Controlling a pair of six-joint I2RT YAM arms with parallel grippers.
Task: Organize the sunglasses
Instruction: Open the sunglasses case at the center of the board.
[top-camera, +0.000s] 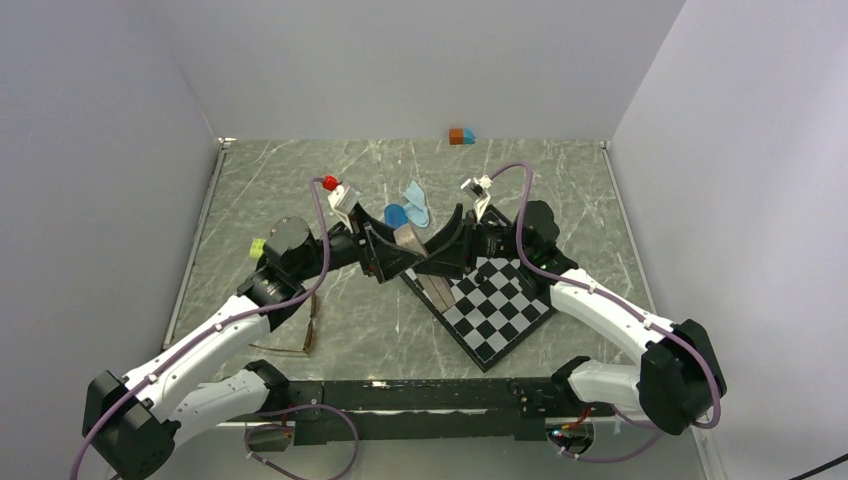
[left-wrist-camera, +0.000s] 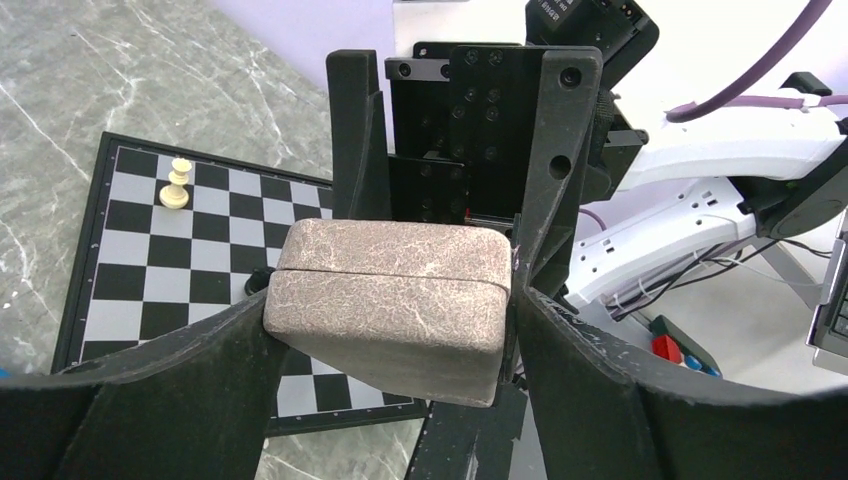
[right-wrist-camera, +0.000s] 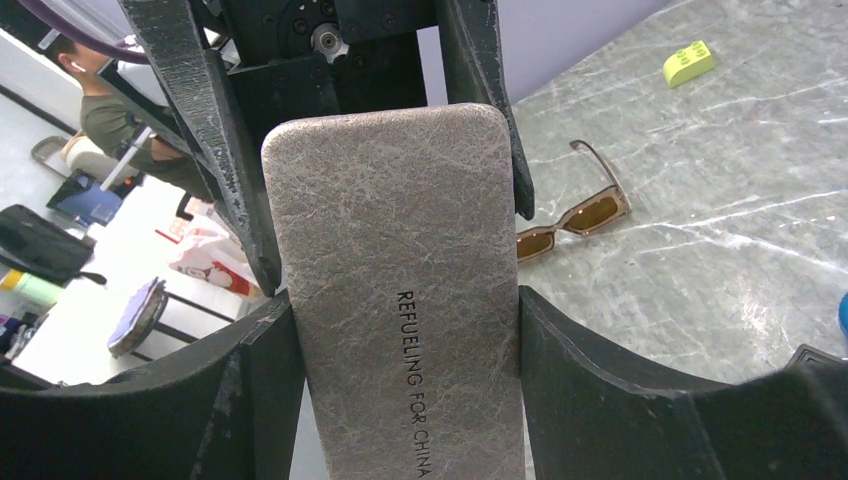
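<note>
"Looking from above?"
"My right pincer clamps and my left pincer (top-camera: 398, 250) closes on a grey case (top-camera: 408, 238) by the chessboard's (top-camera: 500, 310) left corner. Brown sunglasses (top-camera: 312, 325) lie on the bench (top-camera: 300, 180) left of it."
"Wrists?"
"Left: closing on the case. Right: case clamped, sunglasses off the chessboard."

1. We see a case (right-wrist-camera: 395, 290) covered in matt grey-brown material with a fine crackled, leather-like grain.
2. The fingers (left-wrist-camera: 620, 400) look like black matt plastic, grainy and scuffed.
3. The sunglasses (right-wrist-camera: 590, 212) have a glossy, translucent brown plastic frame with amber lenses.
4. The table (right-wrist-camera: 720, 200) is smooth grey marble-patterned, with a faint sheen.
5. The chessboard (left-wrist-camera: 120, 280) looks smooth.
</note>
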